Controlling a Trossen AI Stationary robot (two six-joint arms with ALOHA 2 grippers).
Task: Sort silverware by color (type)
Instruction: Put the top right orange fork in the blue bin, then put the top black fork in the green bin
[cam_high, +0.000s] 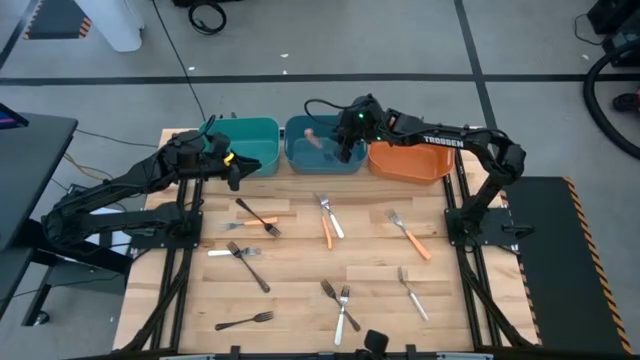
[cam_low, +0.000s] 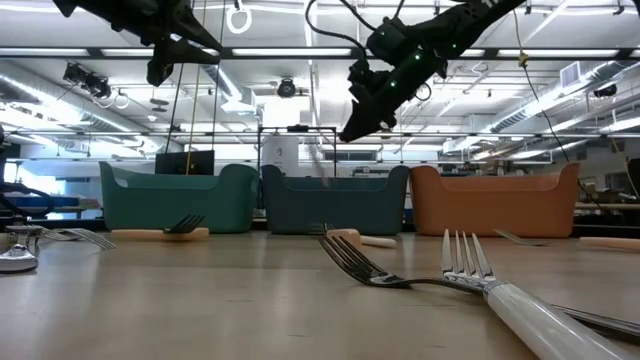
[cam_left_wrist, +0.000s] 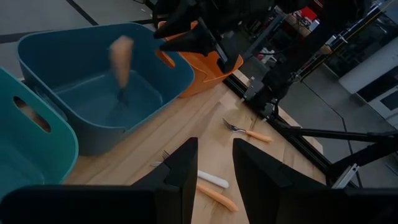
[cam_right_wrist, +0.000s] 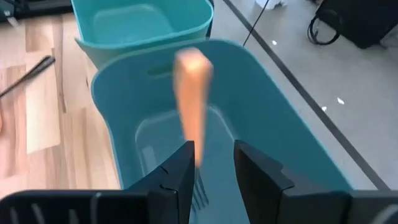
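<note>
10 or so pieces of silverware lie loose on the tabletop, so the sorting looks far from finished. By the near edge are a black fork and a white-handled one; toward the middle are more black forks, white-handled forks, and 3 orange-handled pieces, 1 of them an orange-handled fork toward the right edge. Along the far edge stand 3 bins side by side: a teal bin on the left, a blue bin in the middle and an orange bin on the right. The left gripper hangs just in front of the teal bin, its jaws narrowly apart with nothing between them. The right gripper is above the blue bin, jaws parted and gripping nothing. Below it, the fork in hand stands nearly upright inside that bin, tines down and orange handle up, blurred and clear of the fingers. I judge it is dropping, which makes this the release step. Next, I would expect the right arm to rise clear of the bin wall and reach for another orange-handled piece, setting open jaws across its thin, flat-lying handle. The handle tapers toward the tines, matte orange above dark metal.
</note>
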